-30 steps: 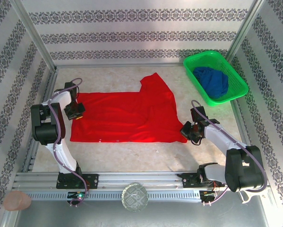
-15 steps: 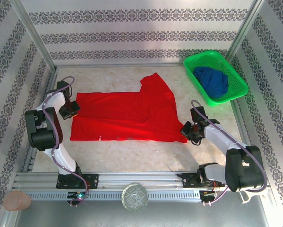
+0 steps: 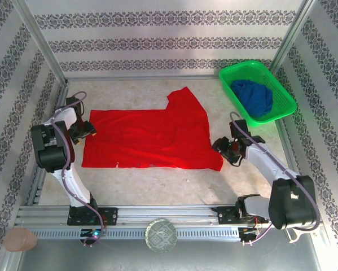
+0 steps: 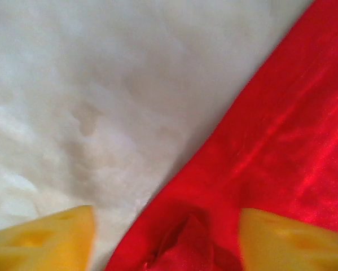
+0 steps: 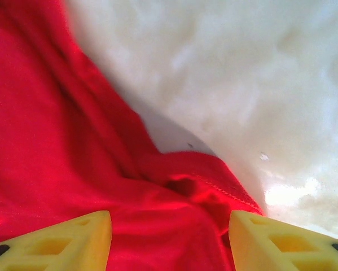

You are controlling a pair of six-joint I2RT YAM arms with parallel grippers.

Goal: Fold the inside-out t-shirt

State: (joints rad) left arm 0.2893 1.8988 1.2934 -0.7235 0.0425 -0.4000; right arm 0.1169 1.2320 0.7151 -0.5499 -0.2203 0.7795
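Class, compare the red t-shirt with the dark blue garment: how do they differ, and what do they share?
The t-shirt is bright red; the garment dark blue. The t-shirt lies spread out; the garment is bunched up. The t-shirt rests on the table; the garment sits in the green basket. Both are soft cloth.

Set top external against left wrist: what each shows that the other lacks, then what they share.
Top external, not left wrist: the green basket holding the dark blue garment, and the right gripper at the red t-shirt's near right corner. Left wrist, not top external: a raised bunch of cloth between the yellow fingers. Both: the t-shirt, the table, the left gripper at the shirt's left edge.
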